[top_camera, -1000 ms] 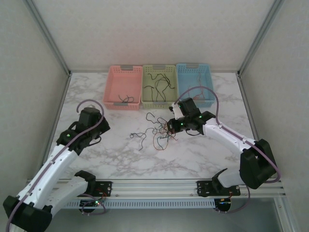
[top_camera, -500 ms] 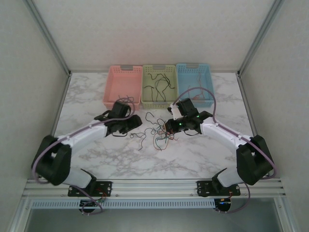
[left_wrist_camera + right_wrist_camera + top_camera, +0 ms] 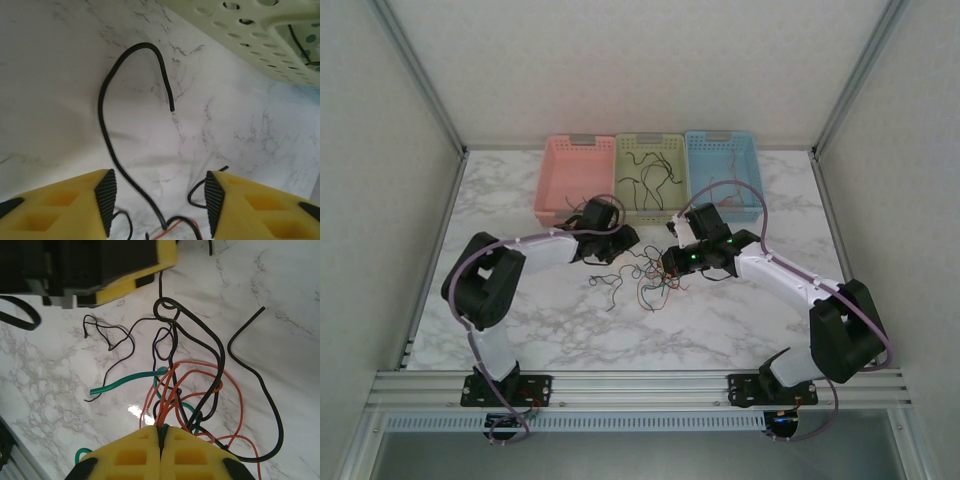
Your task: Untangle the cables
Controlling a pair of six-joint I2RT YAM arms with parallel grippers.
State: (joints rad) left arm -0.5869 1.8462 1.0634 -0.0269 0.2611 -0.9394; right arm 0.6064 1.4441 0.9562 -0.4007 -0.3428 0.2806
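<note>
Clearly the job is only partly done. Some cables already lie in the green basket and the pink basket at the upper middle of the top view, yet a tangle of cables lies on the marble table at the centre. The right gripper is clamped tight on orange, black and green strands at the bottom of its wrist view. The left gripper stands partly open and empty, a black cable running between its pads, not pinched.
</note>
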